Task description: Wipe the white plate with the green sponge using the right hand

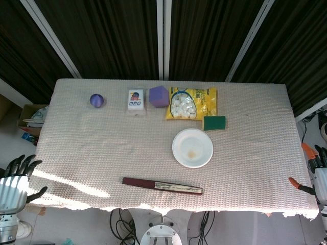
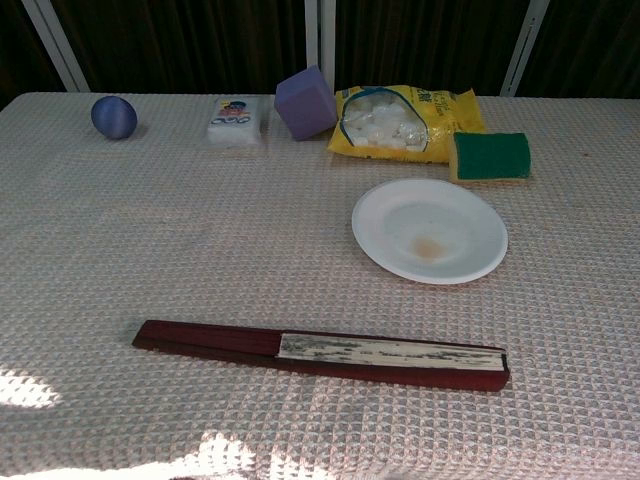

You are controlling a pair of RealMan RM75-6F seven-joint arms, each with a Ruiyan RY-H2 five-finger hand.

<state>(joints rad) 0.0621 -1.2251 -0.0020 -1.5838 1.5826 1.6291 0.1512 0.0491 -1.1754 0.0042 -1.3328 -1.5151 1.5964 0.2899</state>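
A white plate with a small brownish stain in its middle lies right of the table's centre. Just behind it and slightly right rests the green sponge with a yellow underside, touching the yellow bag of sweets. My right hand hangs off the table's right edge, fingers spread and holding nothing, well away from the sponge. At the left edge of the head view, my left hand is likewise open beside the table's front left corner. The chest view shows neither hand.
A closed dark red folding fan lies near the front edge. Along the back stand a blue ball, a small white packet, a purple cube and a yellow bag of white sweets. A woven cloth covers the table.
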